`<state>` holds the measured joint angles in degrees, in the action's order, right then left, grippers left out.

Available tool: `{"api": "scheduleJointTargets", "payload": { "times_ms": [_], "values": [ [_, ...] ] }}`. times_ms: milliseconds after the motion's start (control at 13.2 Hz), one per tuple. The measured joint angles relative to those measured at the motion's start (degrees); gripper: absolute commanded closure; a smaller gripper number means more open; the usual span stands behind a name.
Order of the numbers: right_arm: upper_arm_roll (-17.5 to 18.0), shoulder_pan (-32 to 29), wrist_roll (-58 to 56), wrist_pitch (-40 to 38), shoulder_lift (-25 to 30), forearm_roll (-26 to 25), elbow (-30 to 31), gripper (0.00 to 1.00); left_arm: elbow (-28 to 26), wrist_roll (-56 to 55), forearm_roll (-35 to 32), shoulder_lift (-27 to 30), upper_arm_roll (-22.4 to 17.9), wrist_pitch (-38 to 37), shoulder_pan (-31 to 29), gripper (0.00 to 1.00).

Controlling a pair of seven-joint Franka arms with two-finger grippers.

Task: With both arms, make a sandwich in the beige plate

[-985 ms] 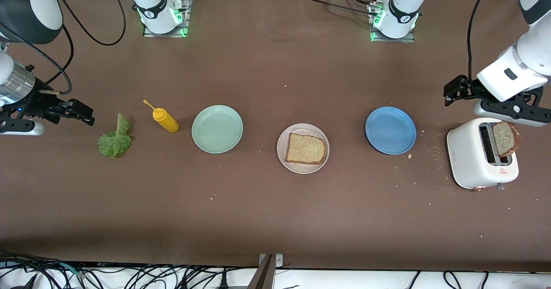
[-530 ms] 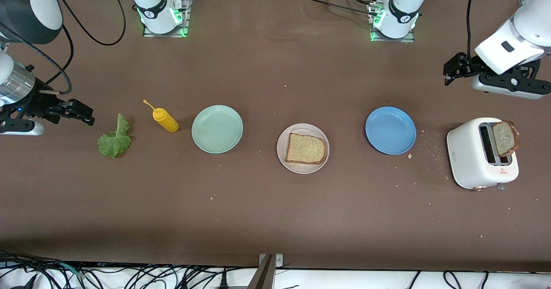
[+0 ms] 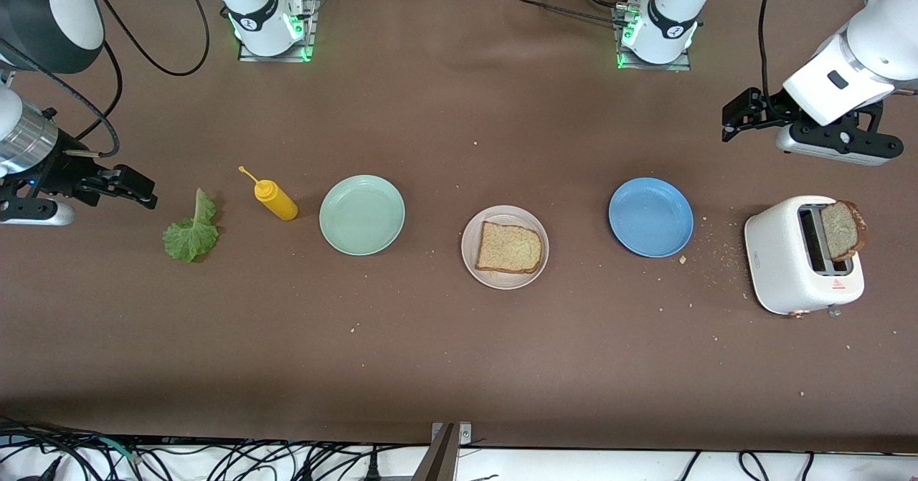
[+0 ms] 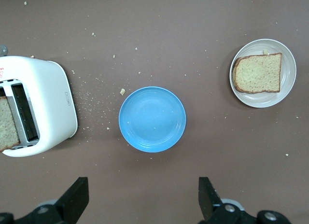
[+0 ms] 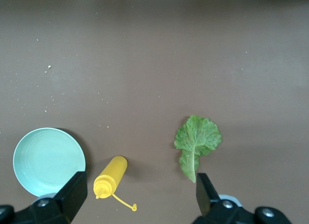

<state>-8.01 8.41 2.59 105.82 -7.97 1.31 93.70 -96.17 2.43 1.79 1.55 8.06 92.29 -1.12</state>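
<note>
The beige plate (image 3: 470, 241) (image 4: 288, 74) sits mid-table with one brown bread slice (image 3: 509, 249) (image 4: 258, 73) lying flat on it. A second bread slice (image 3: 840, 230) (image 4: 7, 130) stands in a slot of the white toaster (image 3: 782, 259) (image 4: 48, 98) at the left arm's end. The green lettuce leaf (image 3: 190, 234) (image 5: 197, 139) lies on the table at the right arm's end. My left gripper (image 3: 739, 117) (image 4: 142, 197) hangs open and empty over bare table on the arm bases' side of the toaster and the blue plate. My right gripper (image 3: 133, 186) (image 5: 140, 195) waits open and empty over bare table beside the lettuce.
A mint-green plate (image 3: 362, 215) (image 5: 48, 161) and a blue plate (image 3: 650, 217) (image 4: 152, 119) flank the beige one. A yellow squeeze bottle (image 3: 275, 198) (image 5: 110, 176) lies between the lettuce and the mint-green plate. Crumbs are scattered beside the toaster.
The left gripper has drawn away from above the toaster toward the arms' bases and slightly toward the blue plate, staying open. The right arm has not moved.
</note>
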Motion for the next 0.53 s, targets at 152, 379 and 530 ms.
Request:
{"api": "scheduleJointTargets", "payload": {
  "times_ms": [152, 379, 530],
  "values": [
    [0.0, 0.0, 0.0, 0.0, 0.0, 0.0, 0.0, 0.00, 0.0, -0.3, 0.0, -0.1, 0.0, 0.0, 0.0, 0.00],
    [0.0, 0.0, 0.0, 0.0, 0.0, 0.0, 0.0, 0.00, 0.0, -0.8, 0.0, -0.1, 0.0, 0.0, 0.0, 0.00],
    [0.0, 0.0, 0.0, 0.0, 0.0, 0.0, 0.0, 0.00, 0.0, -0.9, 0.0, -0.1, 0.0, 0.0, 0.0, 0.00]
  ]
}}
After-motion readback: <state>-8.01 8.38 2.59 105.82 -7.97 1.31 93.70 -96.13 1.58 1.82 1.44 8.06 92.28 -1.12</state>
